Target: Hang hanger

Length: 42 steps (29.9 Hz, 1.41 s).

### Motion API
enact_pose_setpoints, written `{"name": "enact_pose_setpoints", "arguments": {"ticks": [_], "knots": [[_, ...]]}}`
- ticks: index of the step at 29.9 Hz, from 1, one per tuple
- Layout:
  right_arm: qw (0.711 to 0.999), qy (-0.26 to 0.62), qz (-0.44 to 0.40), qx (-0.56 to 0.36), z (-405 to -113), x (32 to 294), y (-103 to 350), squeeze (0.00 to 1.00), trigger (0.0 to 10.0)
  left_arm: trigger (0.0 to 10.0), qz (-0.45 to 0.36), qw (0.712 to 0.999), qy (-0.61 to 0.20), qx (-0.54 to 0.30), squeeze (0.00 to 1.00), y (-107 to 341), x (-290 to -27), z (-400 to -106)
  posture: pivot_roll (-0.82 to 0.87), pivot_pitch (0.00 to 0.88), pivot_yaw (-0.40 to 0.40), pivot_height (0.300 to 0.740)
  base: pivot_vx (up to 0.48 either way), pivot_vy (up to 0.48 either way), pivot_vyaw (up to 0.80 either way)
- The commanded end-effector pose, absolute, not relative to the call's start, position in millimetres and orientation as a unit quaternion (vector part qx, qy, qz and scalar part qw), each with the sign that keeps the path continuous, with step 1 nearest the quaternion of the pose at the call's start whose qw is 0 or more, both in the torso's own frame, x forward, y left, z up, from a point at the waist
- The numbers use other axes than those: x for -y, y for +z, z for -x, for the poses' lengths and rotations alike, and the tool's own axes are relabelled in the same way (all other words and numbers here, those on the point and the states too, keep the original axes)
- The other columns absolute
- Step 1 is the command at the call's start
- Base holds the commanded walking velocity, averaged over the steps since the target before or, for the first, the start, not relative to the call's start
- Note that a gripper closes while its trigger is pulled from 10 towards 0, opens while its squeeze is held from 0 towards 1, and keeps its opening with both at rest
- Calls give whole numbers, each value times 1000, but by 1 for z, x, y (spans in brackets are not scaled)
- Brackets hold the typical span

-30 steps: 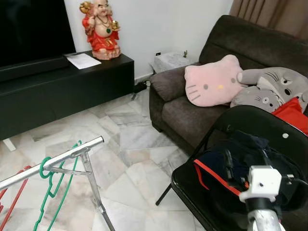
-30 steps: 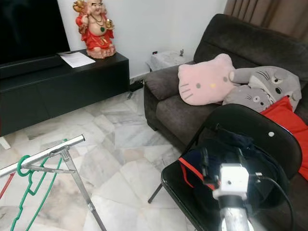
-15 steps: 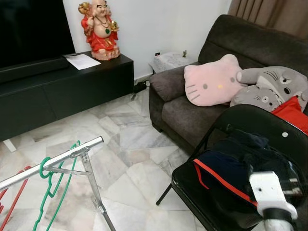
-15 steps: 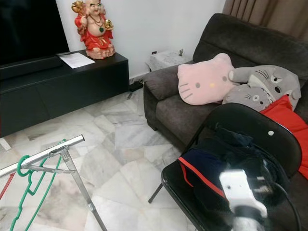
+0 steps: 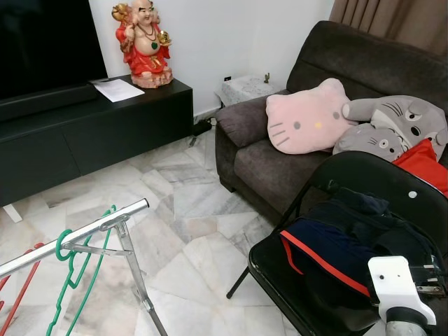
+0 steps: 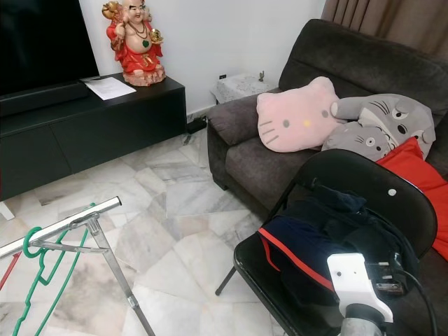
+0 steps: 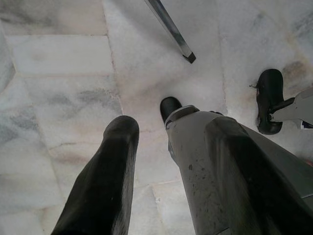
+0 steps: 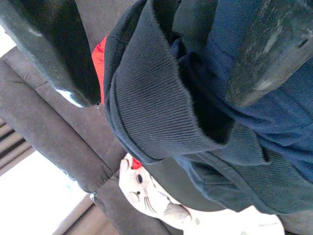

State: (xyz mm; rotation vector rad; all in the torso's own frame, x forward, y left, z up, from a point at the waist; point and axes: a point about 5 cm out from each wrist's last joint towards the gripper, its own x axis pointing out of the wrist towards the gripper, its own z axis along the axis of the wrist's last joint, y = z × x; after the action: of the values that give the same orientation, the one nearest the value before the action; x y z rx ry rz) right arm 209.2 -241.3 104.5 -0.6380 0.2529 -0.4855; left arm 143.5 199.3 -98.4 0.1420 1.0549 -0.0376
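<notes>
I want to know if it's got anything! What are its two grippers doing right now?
Left gripper: open, holding nothing, pointing down at the floor.
Right gripper: open, fingers either side of the dark clothes on the chair.

**Our two arms at this moment**

Our right gripper [image 8: 156, 63] holds its fingers spread apart, its silver wrist [image 5: 397, 294] at five o'clock in our head view. Our left gripper [image 7: 161, 161] hangs pointing downward, fingers apart.
</notes>
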Motion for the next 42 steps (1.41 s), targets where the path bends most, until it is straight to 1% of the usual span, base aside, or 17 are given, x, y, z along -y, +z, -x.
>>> {"name": "enact_pose_setpoints", "arguments": {"ticks": [1,8,16,20,23,25,26,29,35,42], "knots": [[910,-256,304,-116,-210,248,111,0,10000,10000,-72,849,-27,-523,0,-103,-198,-133,-66,13,-31,740,0,0,0],[905,-263,315,-110,-217,254,116,0,10000,10000,-71,849,-27,-523,0,-103,-197,-133,-66,12,-31,740,0,0,0],[905,-274,303,-119,-222,258,115,0,10000,10000,-71,849,-28,-523,0,-103,-197,-133,-63,13,-30,740,0,0,0],[905,-281,299,-116,-229,260,117,0,10000,10000,-71,849,-28,-523,0,-103,-197,-133,-63,12,-29,740,0,0,0],[913,-287,263,-124,-234,261,112,0,10000,10000,-71,849,-28,-523,0,-103,-197,-133,-63,12,-29,740,0,0,0],[918,-300,217,-140,-237,262,106,0,10000,10000,-71,849,-28,-523,0,-103,-197,-133,-60,12,-29,740,0,0,0],[918,-305,207,-143,-238,263,104,0,10000,10000,-71,849,-28,-523,0,-103,-197,-133,-59,12,-29,740,0,0,0],[911,-317,227,-133,-245,268,109,0,10000,10000,-70,849,-27,-523,0,-103,-197,-133,-56,12,-29,740,0,0,0],[914,-320,212,-132,-249,270,107,0,10000,10000,-71,849,-27,-523,0,-103,-197,-133,-55,13,-27,740,0,0,0],[913,-315,239,-104,-255,267,116,0,10000,10000,-72,849,-27,-523,0,-103,-198,-133,-56,13,-25,740,0,0,0]]}}
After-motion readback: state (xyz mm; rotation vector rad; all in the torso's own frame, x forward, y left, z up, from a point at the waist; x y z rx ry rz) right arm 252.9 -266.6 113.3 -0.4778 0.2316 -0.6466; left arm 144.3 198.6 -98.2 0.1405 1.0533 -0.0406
